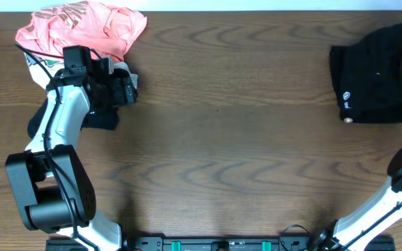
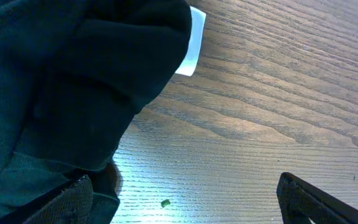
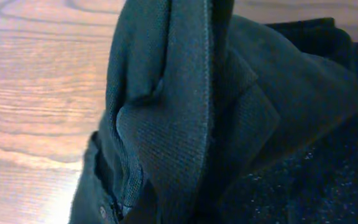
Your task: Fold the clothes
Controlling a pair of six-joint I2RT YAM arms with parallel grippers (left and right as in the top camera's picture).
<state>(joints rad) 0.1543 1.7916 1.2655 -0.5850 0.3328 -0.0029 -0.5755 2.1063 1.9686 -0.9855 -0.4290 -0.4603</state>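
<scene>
The table (image 1: 243, 139) is brown wood with a bold grain, smooth and faintly shiny under the light. The black shirt (image 1: 375, 77) is matt cloth, and close up its fine knit texture and stitched hems show. The pink garment (image 1: 82, 24) is soft, crumpled cloth. The left arm (image 1: 54, 118) has smooth white and black plastic shells. The label (image 2: 191, 43) looks smooth and white.

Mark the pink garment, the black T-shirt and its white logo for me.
pink garment (image 1: 82, 24): overhead view, middle of the crumpled heap.
black T-shirt (image 1: 379, 70): overhead view, centre of the dark bundle.
white logo (image 1: 345, 96): overhead view, on the mark itself, near the shirt's lower left corner.
</scene>
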